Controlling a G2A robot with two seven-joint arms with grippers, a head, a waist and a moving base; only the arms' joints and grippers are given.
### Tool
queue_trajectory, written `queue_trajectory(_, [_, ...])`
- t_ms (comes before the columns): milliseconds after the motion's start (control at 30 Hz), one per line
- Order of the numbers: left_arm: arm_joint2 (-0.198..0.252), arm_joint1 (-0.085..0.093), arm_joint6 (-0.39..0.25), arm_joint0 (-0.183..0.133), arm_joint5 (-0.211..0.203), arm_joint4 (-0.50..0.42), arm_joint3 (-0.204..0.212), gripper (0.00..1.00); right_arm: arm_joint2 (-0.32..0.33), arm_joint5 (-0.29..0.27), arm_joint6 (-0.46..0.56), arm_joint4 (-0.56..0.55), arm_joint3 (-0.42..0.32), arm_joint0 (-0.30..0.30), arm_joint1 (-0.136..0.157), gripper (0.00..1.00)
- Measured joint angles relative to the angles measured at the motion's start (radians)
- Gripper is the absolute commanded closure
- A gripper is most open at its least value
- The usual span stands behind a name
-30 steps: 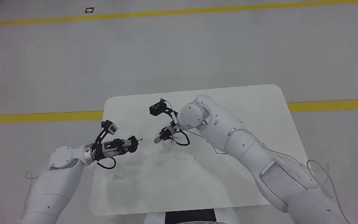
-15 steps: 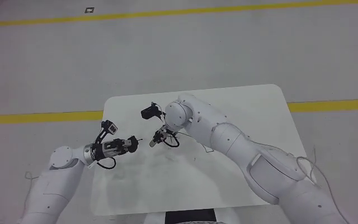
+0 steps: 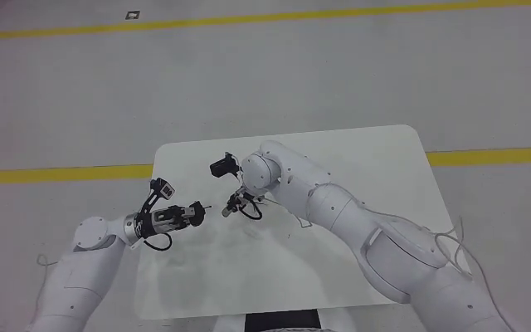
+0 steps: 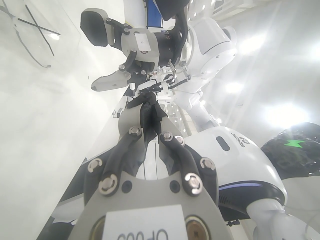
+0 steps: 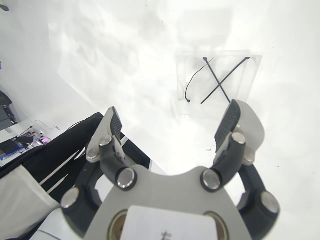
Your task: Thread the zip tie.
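Grey floor (image 3: 332, 75) with yellow lines (image 3: 249, 18) around a white tabletop (image 3: 357, 166), seen from the top. Over the left edge of that tabletop, about halfway along: left gripper (image 3: 197, 212), pointing in toward the middle, thin black zip tie (image 3: 207, 207) tip poking out of it. Just beside, a little farther in from the left edge: right gripper (image 3: 229, 209), facing the left one, near the zip tie tip but apart from it. Cannot tell finger spread from up here.

Left wrist view next. Left gripper (image 4: 150, 118) pinched fully together, fingers (image 4: 125, 123) clamped on the black zip tie (image 4: 147, 101), bunched dark at the tips, exact shape hard to make out. Beyond it: right gripper (image 4: 93, 59), spread wide, nothing between its pads (image 4: 93, 32), up off the tabletop (image 4: 37, 126), not touching the zip tie. Farther off on the tabletop: clear tray (image 4: 67, 17) with loose zip ties (image 4: 37, 27) inside, two crossed, one curved alongside.

Right wrist view last. Right gripper (image 5: 172, 118) spread wide, ribbed pads (image 5: 226, 121) bare, gripping nothing. On the white tabletop (image 5: 112, 38) past the fingers: clear tray (image 5: 253, 76) holding three loose zip ties (image 5: 220, 81), two straight ones crossed in an X, third curved beside them, all lying flat inside. One pad overlapping a tray corner in the frame; cannot tell whether touching.
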Motion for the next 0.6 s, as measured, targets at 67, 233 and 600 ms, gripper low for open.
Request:
queue_trajectory(67, [0.000, 0.000, 0.000, 0.000, 0.000, 0.000, 0.000, 1.00, -0.002, 0.016, 0.003, -0.002, 0.012, 0.003, -0.007, 0.60])
queue_trajectory(233, [0.000, 0.000, 0.000, 0.000, 0.000, 0.000, 0.000, 1.00, -0.008, 0.044, 0.001, -0.004, 0.042, 0.008, -0.024, 0.65])
queue_trajectory(600, [0.000, 0.000, 0.000, 0.000, 0.000, 0.000, 0.000, 1.00, -0.060, 0.146, -0.023, -0.091, 0.094, 0.008, -0.070, 0.73])
